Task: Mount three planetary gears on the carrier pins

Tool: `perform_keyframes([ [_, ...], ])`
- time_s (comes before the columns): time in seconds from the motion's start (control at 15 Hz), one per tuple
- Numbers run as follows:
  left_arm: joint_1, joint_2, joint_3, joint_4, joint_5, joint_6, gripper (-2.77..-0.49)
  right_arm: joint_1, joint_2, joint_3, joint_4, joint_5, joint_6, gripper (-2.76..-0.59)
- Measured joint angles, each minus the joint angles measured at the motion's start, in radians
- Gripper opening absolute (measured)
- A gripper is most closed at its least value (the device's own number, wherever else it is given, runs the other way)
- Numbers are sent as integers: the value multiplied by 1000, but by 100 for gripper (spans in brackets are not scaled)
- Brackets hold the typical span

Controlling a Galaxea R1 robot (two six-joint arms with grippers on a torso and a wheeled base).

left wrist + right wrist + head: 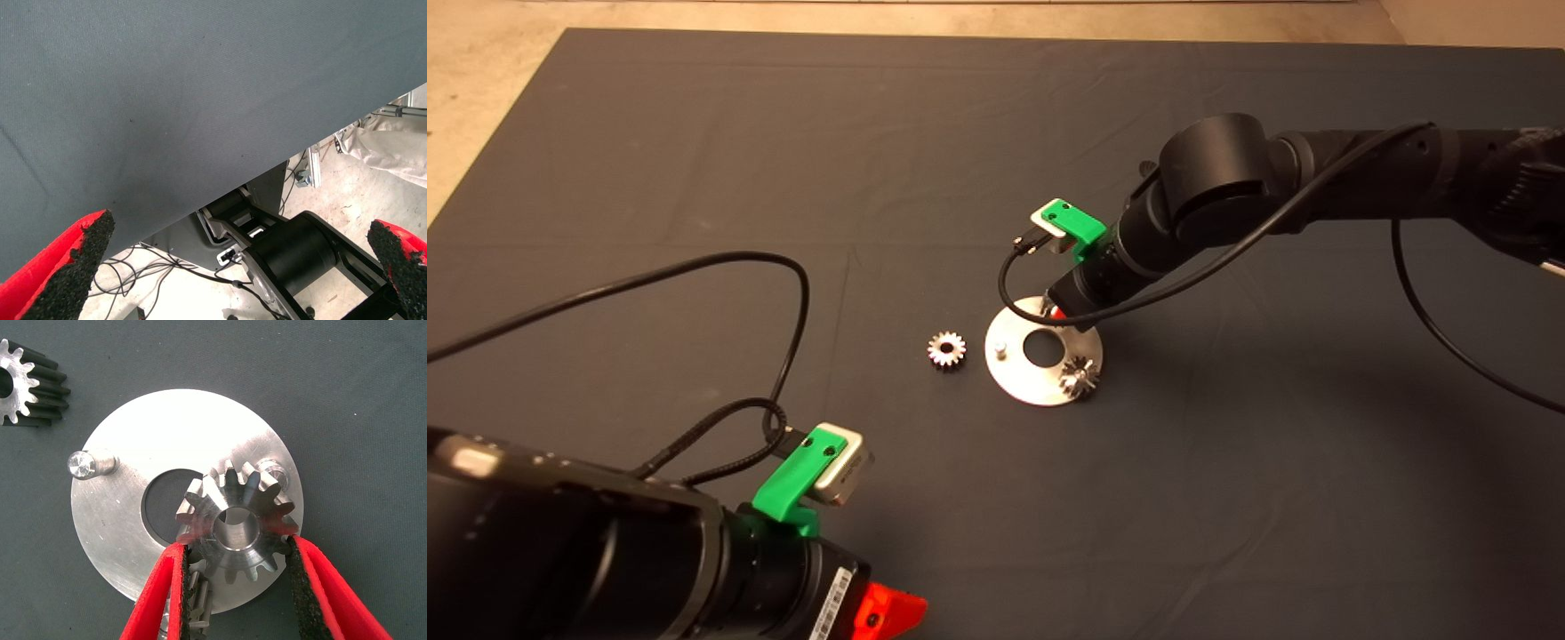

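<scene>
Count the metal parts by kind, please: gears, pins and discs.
Gears: 3, one on the mat, one on the disc, one in the right gripper
Pins in view: 3
Discs: 1
Total: 7

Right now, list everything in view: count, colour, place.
planetary gears: three, silver; one loose on the mat left of the disc, one seated on the disc's near-right pin, one held over the disc.
disc: one, silver, mid-mat.
carrier pins: two bare ones visible, silver.
mat: one, dark grey.
cables: black, on the arms.
right gripper: red fingers, shut on a gear.
left gripper: open, parked lower left.
</scene>
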State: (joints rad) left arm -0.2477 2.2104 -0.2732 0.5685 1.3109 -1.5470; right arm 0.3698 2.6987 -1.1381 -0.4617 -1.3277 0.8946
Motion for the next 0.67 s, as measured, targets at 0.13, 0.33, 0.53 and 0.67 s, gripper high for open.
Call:
perform_keyframes([
  [0.13,0,0,0,0,0,0,-49,2,11,-19,-6,-1,-2,-252],
  [0.33,0,0,0,0,0,0,-49,4,18,-47,-12,-2,-32,-252],
  [0.53,0,0,0,0,0,0,-49,5,17,-67,-13,-4,-46,-253],
  [0.67,0,0,0,0,0,0,-49,4,17,-74,-13,-5,-56,-253],
])
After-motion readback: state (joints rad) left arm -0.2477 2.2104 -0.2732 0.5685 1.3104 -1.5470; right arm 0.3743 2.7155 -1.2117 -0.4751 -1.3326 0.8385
